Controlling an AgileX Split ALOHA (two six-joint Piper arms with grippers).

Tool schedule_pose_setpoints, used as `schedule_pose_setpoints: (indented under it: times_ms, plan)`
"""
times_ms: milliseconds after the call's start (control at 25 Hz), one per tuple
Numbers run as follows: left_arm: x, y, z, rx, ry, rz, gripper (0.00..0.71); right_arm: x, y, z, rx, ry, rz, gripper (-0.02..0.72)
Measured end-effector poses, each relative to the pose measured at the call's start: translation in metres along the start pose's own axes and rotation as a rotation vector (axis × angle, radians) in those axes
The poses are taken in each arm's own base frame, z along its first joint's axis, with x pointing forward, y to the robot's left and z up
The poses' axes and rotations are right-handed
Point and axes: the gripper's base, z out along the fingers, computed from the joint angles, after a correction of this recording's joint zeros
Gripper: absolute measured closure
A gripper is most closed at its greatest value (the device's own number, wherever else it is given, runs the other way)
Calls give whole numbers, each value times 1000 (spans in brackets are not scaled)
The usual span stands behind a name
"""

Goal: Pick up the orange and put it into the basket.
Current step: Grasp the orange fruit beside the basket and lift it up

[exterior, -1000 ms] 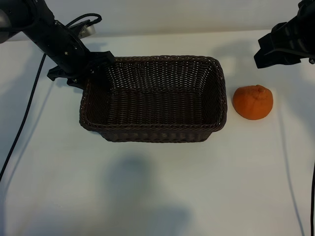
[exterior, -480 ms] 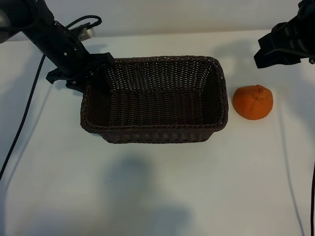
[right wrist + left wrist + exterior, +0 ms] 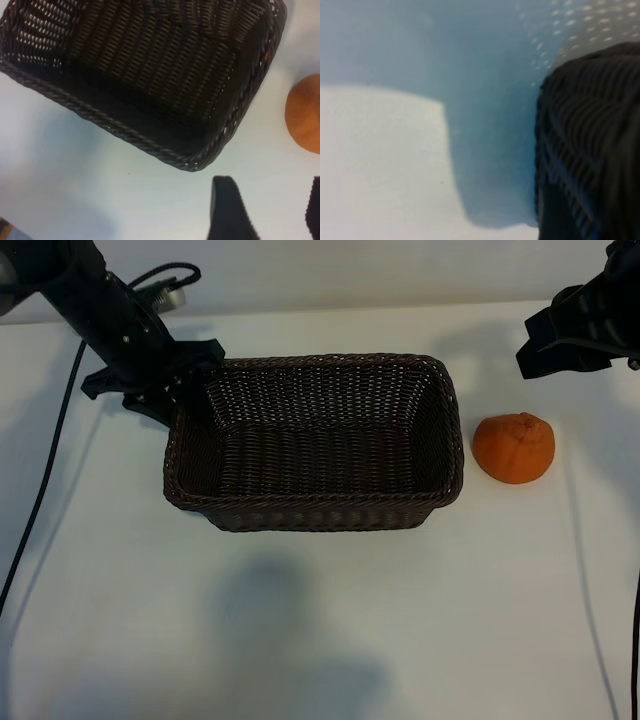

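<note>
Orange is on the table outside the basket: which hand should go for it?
Right. The orange lies on the table just right of the basket, and the right hand, open and empty, hangs just behind it. The left hand is at the basket's far-left corner, so the basket stands between it and the orange.

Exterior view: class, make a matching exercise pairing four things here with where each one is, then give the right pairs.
1. orange
2. basket
3. left gripper
4. right gripper

A. at the basket's far left corner
B. in the middle of the table
C. on the table, right of the basket
D. raised, beyond the orange

Pairs: 1-C, 2-B, 3-A, 4-D
</note>
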Motion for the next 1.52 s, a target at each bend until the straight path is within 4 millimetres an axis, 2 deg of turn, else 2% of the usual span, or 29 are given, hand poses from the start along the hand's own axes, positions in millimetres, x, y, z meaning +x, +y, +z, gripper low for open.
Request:
schedule_pose_setpoints:
  times_ms: [440,840,1040,1160,1360,1520]
  plan:
    - [0,-6,-17,-2,-37,19,301,0,0,0,0,0,0,312]
    - [22,-29,-82,-28,-192,85,301,0,0,0,0,0,0,312]
    - [34,-36,-106,-42,-253,109,301,0,0,0,0,0,0,312]
    - [40,-38,-111,-43,-260,112,301,0,0,0,0,0,0,312]
    - [51,-36,-108,-48,-234,120,301,0,0,0,0,-1,0,312]
    - [68,-40,-115,-41,-239,164,301,0,0,0,-1,-1,0,312]
